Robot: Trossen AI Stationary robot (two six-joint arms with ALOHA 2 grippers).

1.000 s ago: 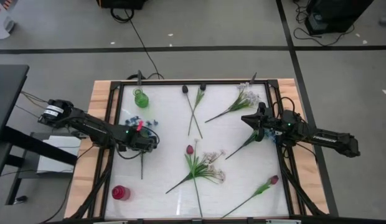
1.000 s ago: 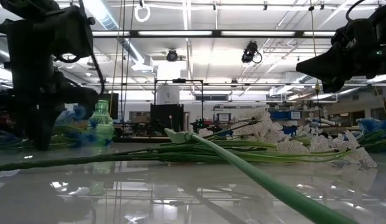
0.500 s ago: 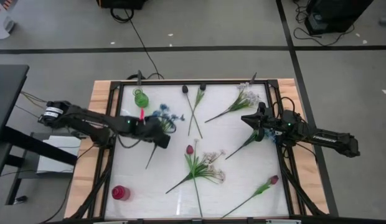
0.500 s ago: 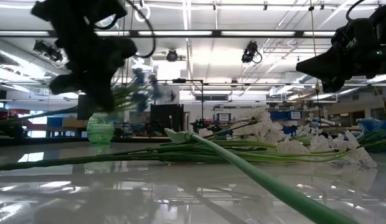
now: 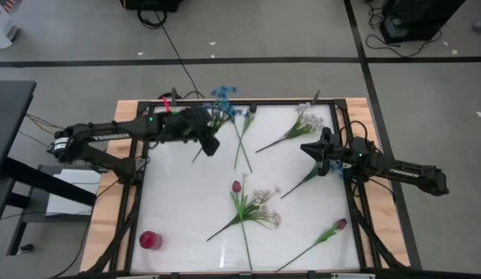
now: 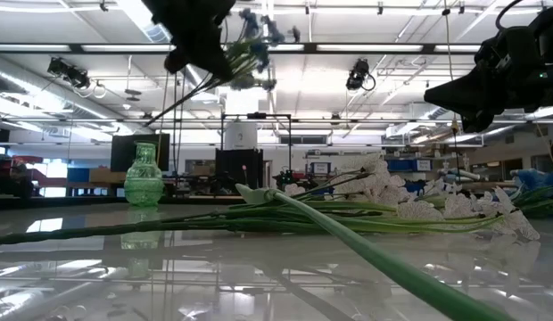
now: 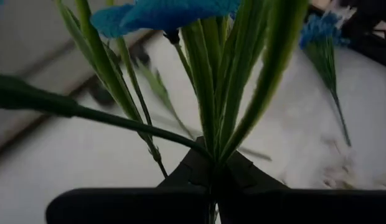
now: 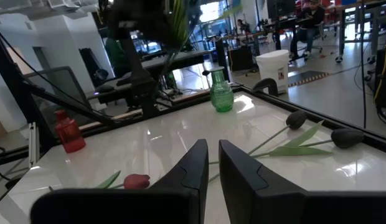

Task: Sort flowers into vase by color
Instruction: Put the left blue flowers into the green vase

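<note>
Step in hand: carrying a blue flower (image 5: 219, 97) towards a vase; judged an early stage, since most stems lie loose on the bench (image 5: 202, 209).
Left gripper (image 5: 203, 138): raised above the far-left part of the bench; fingers closed on the green stem of the blue flower, as the left wrist view shows (image 7: 213, 180).
Blue flower: held aloft at a slant, blossom beyond the far edge of the bench, stem end trailing below the fingers.
Green vase (image 6: 144, 176): upright near the far-left corner, below and beside the held flower; hidden under the arm in the high view.
Red vase (image 5: 150, 240): upright at the near-left corner, well apart from the gripper.
Right gripper (image 5: 316, 149): waits above the right side of the bench; fingers nearly together, holding nothing (image 8: 208, 165).
Doing it well: swing the stem nearly upright first, bring its free end over the narrow neck, lower slowly, release only once the stem is well inside.
Risk: a slanted stem may catch the rim and tip the vase.
</note>
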